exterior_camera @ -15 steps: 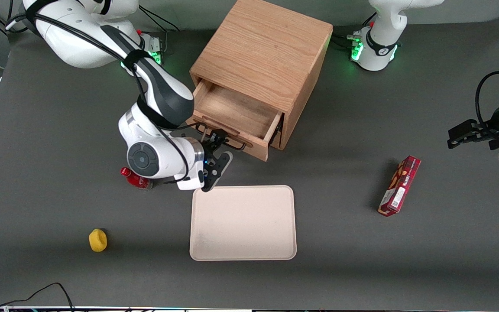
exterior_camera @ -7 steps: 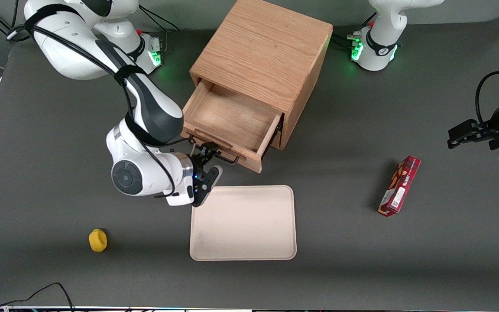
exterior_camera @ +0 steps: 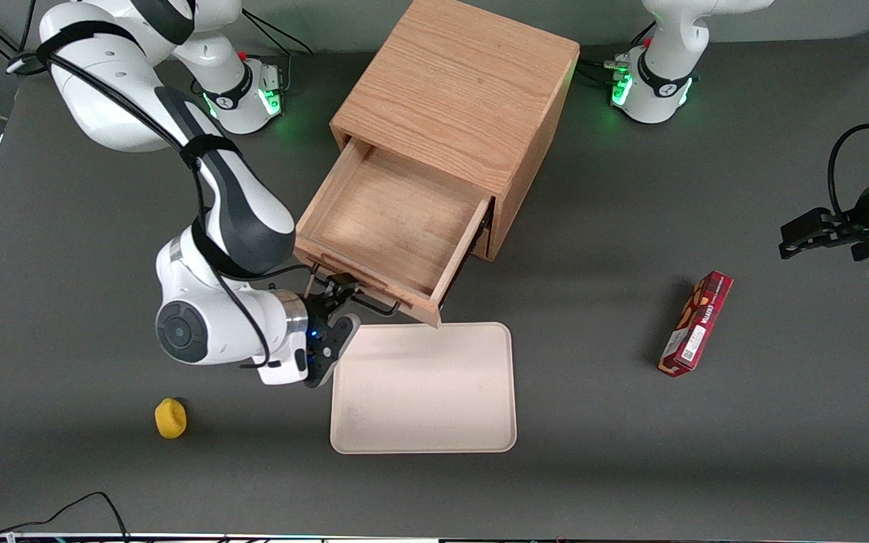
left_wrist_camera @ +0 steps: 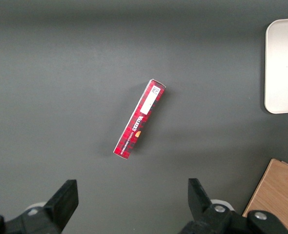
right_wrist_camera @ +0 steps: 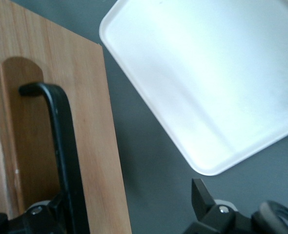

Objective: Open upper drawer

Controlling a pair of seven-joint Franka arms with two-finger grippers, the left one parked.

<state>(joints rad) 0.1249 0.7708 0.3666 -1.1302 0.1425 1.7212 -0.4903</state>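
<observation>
**Position.** The cabinet stands mid-length against the bench edge where the arm bases are mounted. Its upper drawer is drawn well out toward the camera-side edge. The interior is exposed and appears empty. The task looks essentially complete.

**Gripper.** The gripper sits at the drawer front, at the handle. Its fingers are apart. The bar passes between them, close against one finger, and is not clamped.

**Risks.**
- The drawer seems near the end of its travel. Further pulling could take it off its runners or drag the whole cabinet.
- The bar sits inside the finger gap. A sideways retreat would snag it and jerk the drawer. A straight back-off, clear of the bar, looks safest.
- The drawer's front corner reaches the rim of the tray. The gripper also hangs near the tray's corner, so a low retreat could knock the tray.

**View comparison.**
- The right wrist view shows the handle in its recess, the finger spacing of the gripper and the tray just beside the drawer front. It shows nothing of how far the drawer has come out.
- The front view shows that extension.
- The front view also shows a red box toward the parked arm's end and a yellow object near the working arm's camera-side corner.
- The left wrist view shows the red box but no drawer.
</observation>
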